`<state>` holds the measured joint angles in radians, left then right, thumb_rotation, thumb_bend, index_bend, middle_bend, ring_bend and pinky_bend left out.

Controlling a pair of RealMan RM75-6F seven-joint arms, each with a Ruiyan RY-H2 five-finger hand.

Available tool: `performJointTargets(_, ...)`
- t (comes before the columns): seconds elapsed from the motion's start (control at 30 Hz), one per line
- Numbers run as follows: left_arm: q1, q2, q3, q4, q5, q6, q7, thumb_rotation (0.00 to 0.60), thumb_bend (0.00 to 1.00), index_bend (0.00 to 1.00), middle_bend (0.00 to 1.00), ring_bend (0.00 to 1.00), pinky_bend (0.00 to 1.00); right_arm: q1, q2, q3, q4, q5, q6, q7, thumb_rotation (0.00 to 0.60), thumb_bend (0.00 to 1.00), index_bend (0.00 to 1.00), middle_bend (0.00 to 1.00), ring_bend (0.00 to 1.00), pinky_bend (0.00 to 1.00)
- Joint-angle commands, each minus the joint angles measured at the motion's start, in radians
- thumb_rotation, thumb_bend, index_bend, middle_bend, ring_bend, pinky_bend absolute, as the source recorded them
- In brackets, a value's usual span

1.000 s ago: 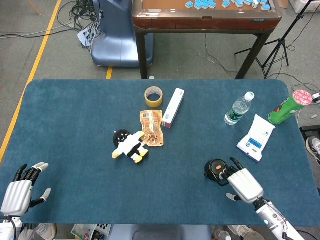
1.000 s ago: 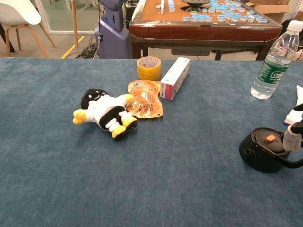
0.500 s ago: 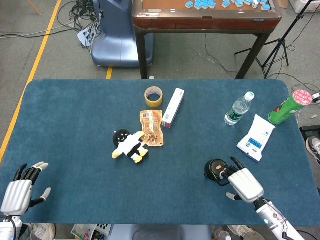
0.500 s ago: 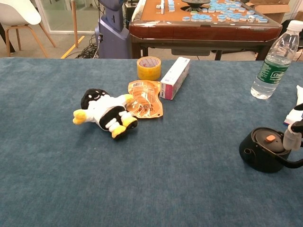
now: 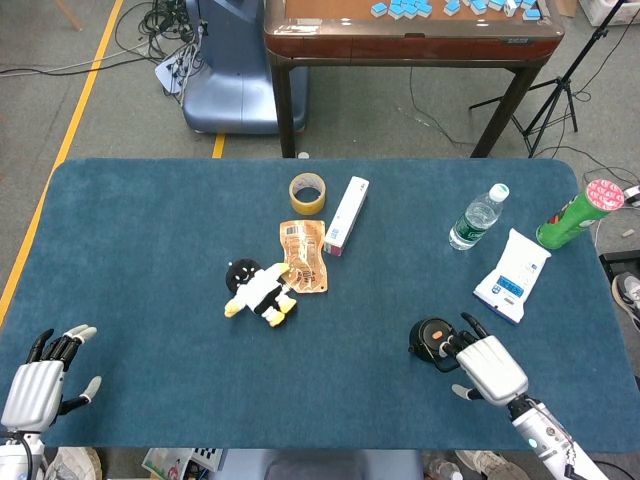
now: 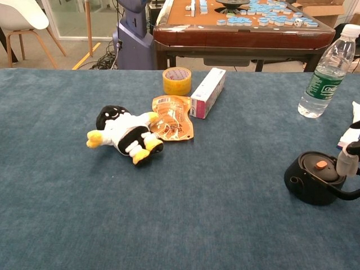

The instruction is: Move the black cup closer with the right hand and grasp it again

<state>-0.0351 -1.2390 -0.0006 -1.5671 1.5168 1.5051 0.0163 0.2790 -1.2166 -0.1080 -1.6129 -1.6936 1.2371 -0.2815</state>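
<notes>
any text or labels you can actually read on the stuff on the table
No text can be read.
Water bottle: green label, print too small.
White and pink box: print blurred.
Orange pouch: print blurred.
White and blue packet: marks too small.
Green can: nothing readable.

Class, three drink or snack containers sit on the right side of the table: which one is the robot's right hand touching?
The black cup, low with an orange button; the right hand touches it. The water bottle and green can stand far off.

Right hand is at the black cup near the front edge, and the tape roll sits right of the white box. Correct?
Not quite: the tape roll sits left of the white box, as the head view shows. The right hand is indeed at the black cup near the front edge.
</notes>
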Motion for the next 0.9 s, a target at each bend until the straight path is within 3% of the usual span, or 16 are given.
performJointTargets(0.03,0.0,0.0,0.001,-0.001,0.001,0.0,0.002,0.6,0.27,0.2,0.17,0.21,0.04,-0.001,-0.001,-0.001,0.002,0.001,-0.001,0.001,0.6,0.0,0.41,0.43,0.34,0.08)
performJointTargets(0.9,0.005,0.002,0.002,-0.007,0.003,0.004,0.008,0.6,0.27,0.2,0.17,0.21,0.04,0.001,-0.016,-0.005,0.021,0.008,-0.032,0.021,0.6,0.0,0.43,0.43,0.35,0.08)
